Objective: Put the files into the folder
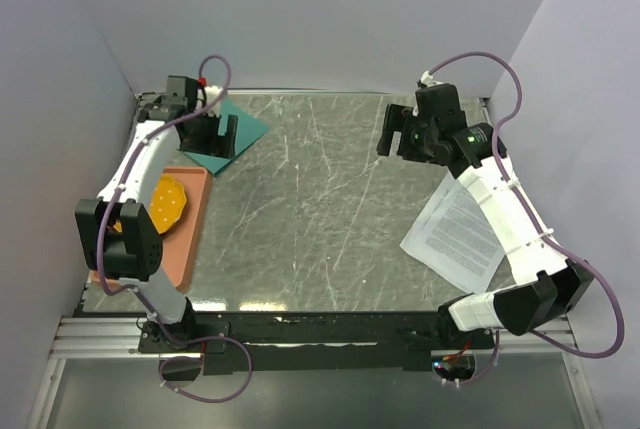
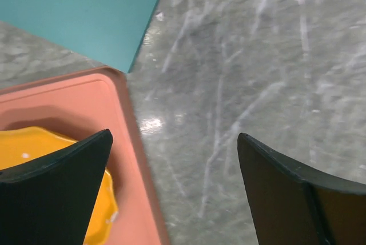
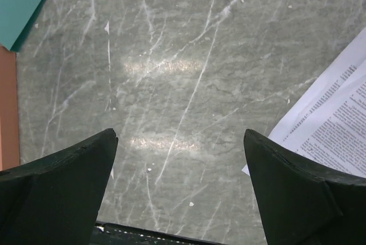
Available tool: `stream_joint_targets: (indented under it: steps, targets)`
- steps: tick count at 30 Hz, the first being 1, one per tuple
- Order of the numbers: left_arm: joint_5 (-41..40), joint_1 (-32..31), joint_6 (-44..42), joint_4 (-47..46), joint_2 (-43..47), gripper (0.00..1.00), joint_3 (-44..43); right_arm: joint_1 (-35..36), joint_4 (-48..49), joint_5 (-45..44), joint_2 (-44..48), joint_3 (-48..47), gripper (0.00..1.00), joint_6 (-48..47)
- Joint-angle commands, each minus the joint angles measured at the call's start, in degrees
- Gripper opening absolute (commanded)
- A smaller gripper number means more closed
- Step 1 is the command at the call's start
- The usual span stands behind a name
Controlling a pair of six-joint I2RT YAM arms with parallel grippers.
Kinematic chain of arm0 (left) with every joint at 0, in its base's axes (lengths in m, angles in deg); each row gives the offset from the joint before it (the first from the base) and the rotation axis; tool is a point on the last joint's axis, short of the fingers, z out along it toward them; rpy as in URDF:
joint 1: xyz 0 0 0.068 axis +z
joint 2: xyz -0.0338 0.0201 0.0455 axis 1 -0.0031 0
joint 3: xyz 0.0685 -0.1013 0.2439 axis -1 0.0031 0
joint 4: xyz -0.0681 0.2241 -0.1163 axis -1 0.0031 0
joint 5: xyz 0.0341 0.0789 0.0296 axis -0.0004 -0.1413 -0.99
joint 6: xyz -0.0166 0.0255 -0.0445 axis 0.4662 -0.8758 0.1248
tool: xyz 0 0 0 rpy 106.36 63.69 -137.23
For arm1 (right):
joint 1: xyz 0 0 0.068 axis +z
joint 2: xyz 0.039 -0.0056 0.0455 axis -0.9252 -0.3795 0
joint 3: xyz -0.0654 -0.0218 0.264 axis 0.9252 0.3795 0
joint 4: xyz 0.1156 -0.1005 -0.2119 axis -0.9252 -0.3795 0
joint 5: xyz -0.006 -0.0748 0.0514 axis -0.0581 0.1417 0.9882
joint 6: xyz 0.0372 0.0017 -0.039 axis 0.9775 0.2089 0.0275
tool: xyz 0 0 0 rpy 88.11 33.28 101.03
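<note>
Spanning the workspace between plain pale walls [image 1: 300, 9], a glossy grey-green marble-patterned tabletop [image 1: 320, 209] is veined with white streaks. At its far left corner lies the thin teal folder [image 1: 245, 129], closed and flat, just beyond a salmon-orange tray [image 1: 190, 239] holding a scalloped yellow dish [image 1: 168, 201]; the printed white files [image 1: 458, 234] rest at the right, partly under the right arm. Both the left gripper [image 1: 218, 135] and the right gripper [image 1: 398, 132] hover with fingers apart, holding nothing.
</note>
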Motion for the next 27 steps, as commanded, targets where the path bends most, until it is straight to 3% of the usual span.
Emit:
stream_joint_targets:
  steps: [1,6,11,17,27]
  targets:
    - [-19.51,-5.71,-5.88,-8.91,2.93,0.99,5.89,0.45,2.45,-1.24,3.55,1.62,1.0,-0.06]
    - [-38.09,-13.98,-13.27,-20.6,1.0,0.99,14.95,0.45,5.18,-1.24,6.18,5.93,0.99,0.37]
    - [-43.46,-14.69,-14.41,-26.49,-2.87,0.99,15.21,0.45,6.24,-1.77,9.08,9.44,0.99,1.87]
    - [-45.68,-14.78,-19.43,-35.81,-5.86,0.99,19.08,0.02,7.47,-1.51,12.51,12.26,0.96,2.66]
    - [-46.12,-14.95,-21.1,-37.76,-13.06,0.98,17.68,-2.27,5.53,-0.71,14.27,12.52,0.93,3.63]
